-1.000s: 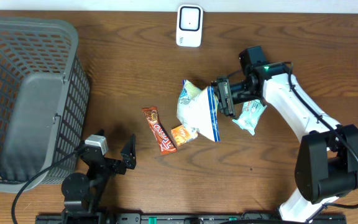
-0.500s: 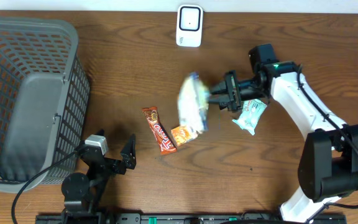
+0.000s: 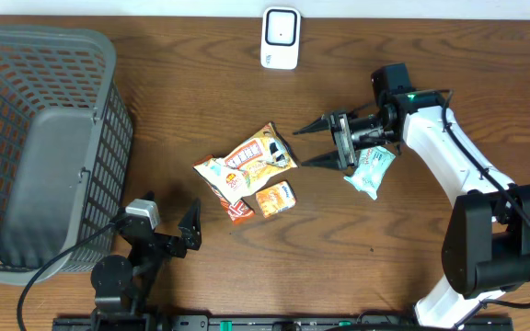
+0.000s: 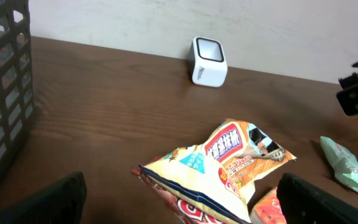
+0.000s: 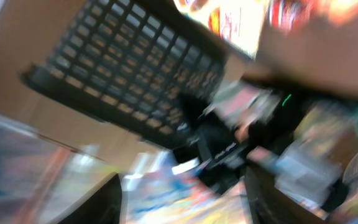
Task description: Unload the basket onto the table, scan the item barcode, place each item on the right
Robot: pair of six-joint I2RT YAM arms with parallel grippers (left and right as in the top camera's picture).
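Crinkled glossy snack bag (image 3: 251, 158) flat on wood-grain table (image 3: 173, 101); right claw (image 3: 304, 147) splayed

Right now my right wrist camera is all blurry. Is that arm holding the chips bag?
Observer: No. The right gripper is open and empty. The chip bag lies on the table, apart from the fingertips.
Operator: Where's the beeper thing for scanning?
Observer: The white scanner stands at the far edge of the table, beyond the bag.
Operator: Is anything hiding under the bag?
Observer: Yes. It partly covers a red candy bar, and an orange packet lies right beside it.
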